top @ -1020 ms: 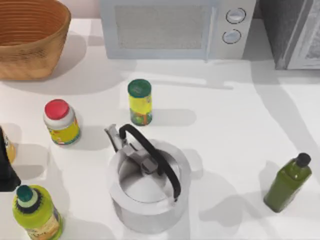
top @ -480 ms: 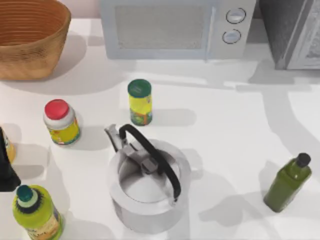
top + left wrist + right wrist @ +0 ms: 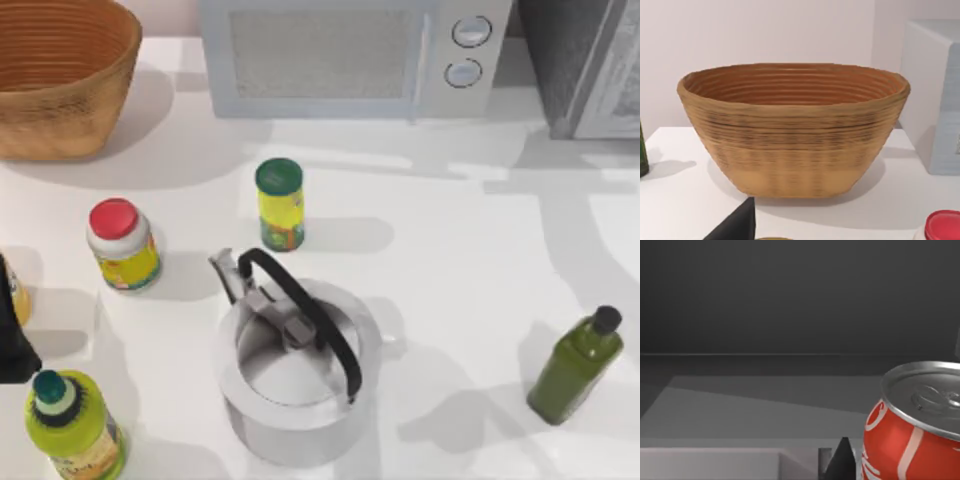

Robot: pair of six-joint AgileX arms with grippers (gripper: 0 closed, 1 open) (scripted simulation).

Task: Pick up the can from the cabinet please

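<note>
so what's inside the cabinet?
In the right wrist view, a red can with a silvery top stands upright inside the dark cabinet. Its lower part is cut off. The top view's cabinet interior is hidden.

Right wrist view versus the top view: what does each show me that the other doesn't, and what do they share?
Right wrist view: a red can with a silvery top, upright in a dark grey space, and a dark tip of the right end effector close beside it.
Top view: the white table with a basket, microwave, kettle, yellow can, red-lidded jar, dark green bottle and yellow-green bottle; the left arm sits at the left edge.
Shared: apparently the cabinet, seen from outside at the top view's upper right and from inside by the wrist camera.
</note>
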